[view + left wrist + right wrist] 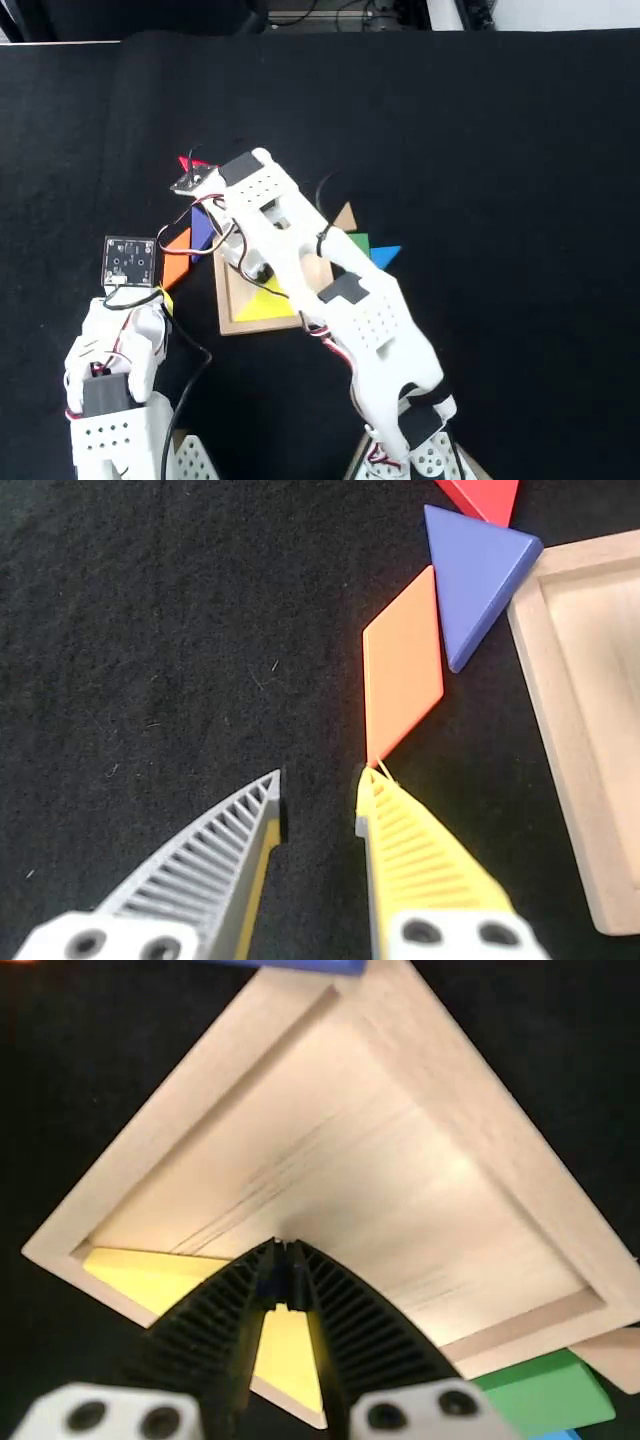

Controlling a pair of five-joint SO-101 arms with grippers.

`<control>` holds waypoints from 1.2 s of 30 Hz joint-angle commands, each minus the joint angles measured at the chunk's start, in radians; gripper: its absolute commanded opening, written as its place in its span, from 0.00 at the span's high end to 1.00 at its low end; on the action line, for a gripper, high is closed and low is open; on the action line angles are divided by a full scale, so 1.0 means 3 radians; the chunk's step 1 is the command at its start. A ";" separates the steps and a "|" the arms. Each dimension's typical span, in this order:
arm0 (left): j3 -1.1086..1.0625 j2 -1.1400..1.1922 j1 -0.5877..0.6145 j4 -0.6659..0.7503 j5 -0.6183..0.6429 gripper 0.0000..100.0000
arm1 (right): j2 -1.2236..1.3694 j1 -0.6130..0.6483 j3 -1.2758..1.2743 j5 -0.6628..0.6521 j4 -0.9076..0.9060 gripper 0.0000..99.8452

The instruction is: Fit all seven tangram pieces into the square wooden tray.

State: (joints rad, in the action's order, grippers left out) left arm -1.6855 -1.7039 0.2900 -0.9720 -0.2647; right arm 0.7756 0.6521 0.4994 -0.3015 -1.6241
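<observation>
The main hazard lies at your left gripper (320, 780). Its jaws stand moderately apart and hold nothing, and the yellow finger's tip sits at the near corner of the orange parallelogram (402, 670) rather than astride it. If you close or advance from here, that finger is likely to shove the flat piece along the table (150, 630) into the blue triangle (475, 575), which touches its far end. That could also disturb the red piece (480, 495) beyond. All three lie on the table just beside the left edge of the tray (570, 780), outside it. A second hazard is the right arm (300, 250), which stretches across the tray. If you carry a piece in from the left, you risk contact between the two arms. The right gripper (287, 1250) hangs above the tray floor with its fingertips pressed together, and nothing can be seen between them. The yellow triangle (140, 1275) lies directly below, seated in the tray's near left corner. A descent with the jaws shut would probably scrape or unseat that piece. The green piece (545, 1395) rests on the table against the tray's right edge, well apart from either gripper.
</observation>
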 commanded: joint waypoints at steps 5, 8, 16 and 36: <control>-0.0049 -0.0036 -0.0023 0.0077 -0.0010 0.87 | -0.0258 0.0015 0.0274 0.0026 -0.0056 0.99; -0.0049 -0.0036 -0.0023 0.0077 -0.0010 0.87 | -0.0376 -0.0015 0.0253 0.0026 -0.0020 0.99; -0.0049 -0.0036 -0.0023 0.0077 -0.0010 0.87 | -0.0115 -0.0496 0.0258 0.0015 0.0118 0.99; -0.0049 -0.0036 -0.0028 0.0077 -0.0010 0.87 | -0.0059 -0.0159 -0.0166 0.0020 -0.0005 0.99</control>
State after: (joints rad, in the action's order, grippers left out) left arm -1.6870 -1.7039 0.2900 -0.9720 -0.2662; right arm 0.7741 0.5953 0.4580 -0.3000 -1.6210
